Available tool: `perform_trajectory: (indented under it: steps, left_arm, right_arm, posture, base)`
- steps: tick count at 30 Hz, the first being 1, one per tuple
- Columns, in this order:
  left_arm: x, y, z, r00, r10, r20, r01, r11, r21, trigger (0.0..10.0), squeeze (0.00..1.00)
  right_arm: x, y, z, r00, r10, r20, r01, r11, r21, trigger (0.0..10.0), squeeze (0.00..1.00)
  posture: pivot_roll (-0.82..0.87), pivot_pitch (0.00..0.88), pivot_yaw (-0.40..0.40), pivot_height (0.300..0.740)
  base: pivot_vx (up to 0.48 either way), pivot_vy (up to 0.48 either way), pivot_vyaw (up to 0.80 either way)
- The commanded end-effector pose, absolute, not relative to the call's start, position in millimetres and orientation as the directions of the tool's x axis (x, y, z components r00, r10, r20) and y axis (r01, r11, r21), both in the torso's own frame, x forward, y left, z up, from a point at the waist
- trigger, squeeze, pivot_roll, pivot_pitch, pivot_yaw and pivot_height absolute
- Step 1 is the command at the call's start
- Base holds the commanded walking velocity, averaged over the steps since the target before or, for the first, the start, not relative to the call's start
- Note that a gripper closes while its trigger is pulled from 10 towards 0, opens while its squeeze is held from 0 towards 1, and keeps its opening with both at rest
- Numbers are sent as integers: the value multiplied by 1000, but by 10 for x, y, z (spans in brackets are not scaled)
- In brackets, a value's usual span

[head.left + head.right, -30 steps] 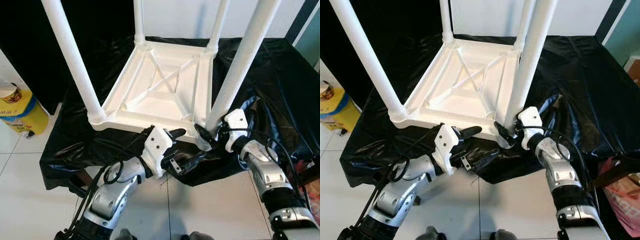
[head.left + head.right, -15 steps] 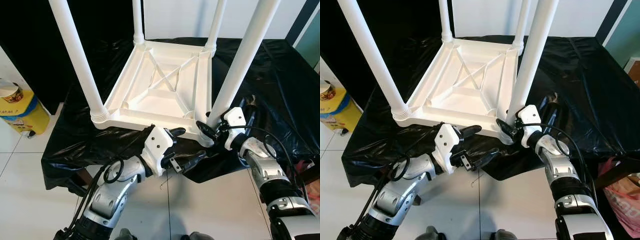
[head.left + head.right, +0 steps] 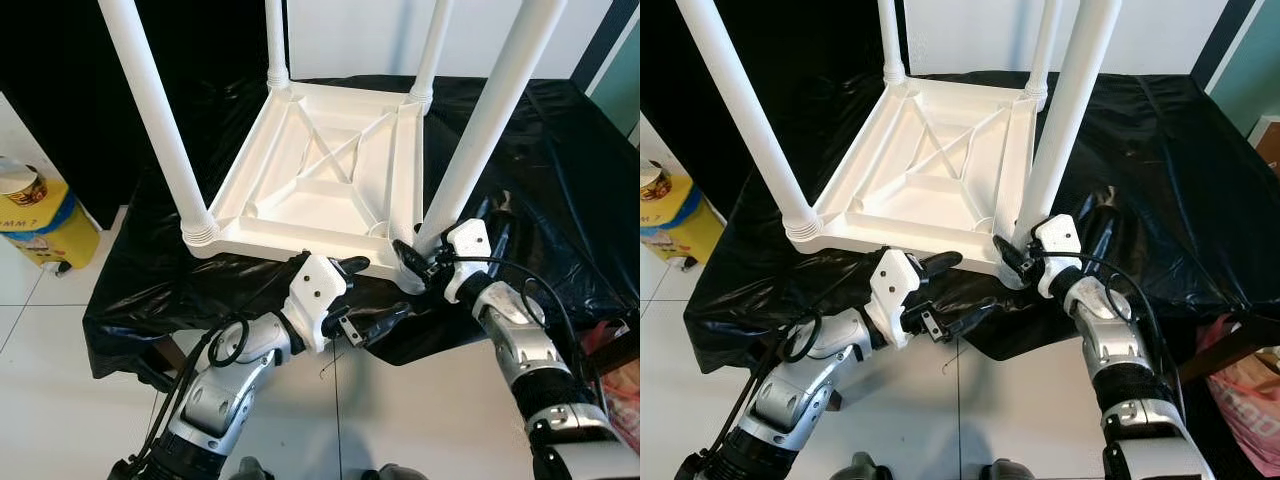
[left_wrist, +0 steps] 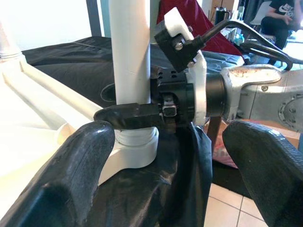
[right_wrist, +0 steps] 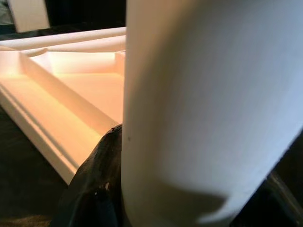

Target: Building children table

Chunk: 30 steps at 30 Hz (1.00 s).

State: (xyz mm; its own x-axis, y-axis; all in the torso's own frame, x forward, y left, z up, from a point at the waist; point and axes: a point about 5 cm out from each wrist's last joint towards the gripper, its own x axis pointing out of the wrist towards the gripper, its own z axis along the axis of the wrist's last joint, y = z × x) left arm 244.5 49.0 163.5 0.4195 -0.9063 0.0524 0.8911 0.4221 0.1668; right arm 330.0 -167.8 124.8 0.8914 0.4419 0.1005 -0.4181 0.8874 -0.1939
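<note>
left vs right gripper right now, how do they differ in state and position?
The right gripper is shut on the near-right table leg, low by its socket; the left gripper is open and holds nothing.
The right gripper touches the leg, with one finger lying across it; the left gripper hovers just off the near edge of the upturned white table.
Both sit at the table's near-right corner, over the black cover.

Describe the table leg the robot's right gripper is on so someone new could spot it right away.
A white plastic children's table lies upside down on a black-covered surface, four white tube legs pointing up. The gripped leg stands at the near corner on the robot's right. Unlike the other three, it has the right gripper clamped round its base.
</note>
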Motion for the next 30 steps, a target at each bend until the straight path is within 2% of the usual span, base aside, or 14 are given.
perform_trajectory:
  steps: [1, 3, 6, 14, 21, 23, 25, 27, 30]
  left_arm:
    - [2458, 476, 1607, 445, -895, 44, 879, 446, 169, 10000, 0]
    - [2462, 473, 1603, 448, -893, 42, 878, 448, 170, 10000, 0]
    - [2481, 482, 1600, 462, -886, 42, 871, 462, 166, 10000, 0]
    - [2492, 497, 1603, 474, -879, 46, 864, 475, 167, 10000, 0]
    - [2512, 503, 1599, 490, -871, 45, 854, 489, 177, 10000, 0]
    - [2513, 506, 1599, 492, -870, 44, 852, 491, 180, 10000, 0]
    - [2513, 506, 1599, 492, -870, 44, 852, 491, 180, 10000, 0]
    - [2513, 506, 1600, 492, -870, 42, 852, 491, 181, 10000, 0]
    - [2514, 505, 1601, 492, -870, 42, 852, 490, 181, 10000, 0]
  right_arm:
    - [3275, -1774, 1153, 925, 376, 51, -359, 910, -208, 10000, 0]
    - [3268, -1774, 1146, 934, 353, 51, -336, 919, -204, 10000, 0]
    - [3226, -1778, 1098, 970, 241, 39, -230, 955, -187, 10000, 0]
    - [3172, -1757, 1052, 985, 169, 28, -162, 973, -163, 10000, 0]
    - [3028, -1602, 974, 997, 70, 16, -68, 991, -114, 10000, 0]
    - [2951, -1514, 958, 1000, -14, 10, 15, 997, -75, 10000, 0]
    - [2951, -1514, 958, 1000, -14, 10, 15, 997, -75, 10000, 0]
    - [2917, -1457, 955, 996, -89, -1, 89, 995, -49, 10000, 0]
    - [2911, -1423, 955, 993, -115, -9, 114, 993, -35, 10000, 0]
  posture:
    - [17, 69, -37, 740]
    - [17, 67, -38, 740]
    - [18, 69, -42, 740]
    - [17, 71, -42, 740]
    - [16, 73, -40, 740]
    - [15, 76, -38, 740]
    - [15, 76, -38, 740]
    - [15, 79, -37, 740]
    - [15, 81, -37, 740]
  base:
    - [0, 0, 0]
    - [0, 0, 0]
    - [0, 0, 0]
    - [0, 0, 0]
    - [0, 0, 0]
    - [0, 0, 0]
    - [0, 0, 0]
    - [0, 0, 0]
    - [0, 0, 0]
